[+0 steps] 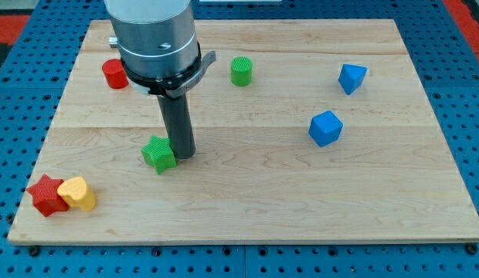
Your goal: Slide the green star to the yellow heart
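The green star [158, 154] lies left of the board's middle. My tip [182, 155] rests on the board touching the star's right side. The yellow heart [77, 193] sits near the board's bottom left corner, touching a red star [46, 194] on its left. The heart is down and to the left of the green star, well apart from it.
A red cylinder [114, 74] stands at the upper left, partly behind the arm's housing. A green cylinder [241, 71] is at the top centre. Two blue blocks [351, 78] [325, 128] lie on the right half. The wooden board [263, 201] rests on a blue pegboard.
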Robot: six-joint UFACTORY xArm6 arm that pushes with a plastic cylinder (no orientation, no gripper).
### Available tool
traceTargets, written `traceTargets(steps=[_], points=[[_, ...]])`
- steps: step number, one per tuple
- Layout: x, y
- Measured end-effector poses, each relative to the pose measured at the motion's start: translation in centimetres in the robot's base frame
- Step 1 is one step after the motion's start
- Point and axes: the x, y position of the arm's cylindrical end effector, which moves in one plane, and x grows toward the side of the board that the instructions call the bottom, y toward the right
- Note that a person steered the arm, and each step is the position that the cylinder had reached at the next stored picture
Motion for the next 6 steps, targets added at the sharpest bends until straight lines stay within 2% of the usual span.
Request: traceTargets(steps=[1, 2, 4, 6], points=[[-3.8, 1.5], [-3.6, -2.0], [4.1, -2.9], [4.2, -4.5]])
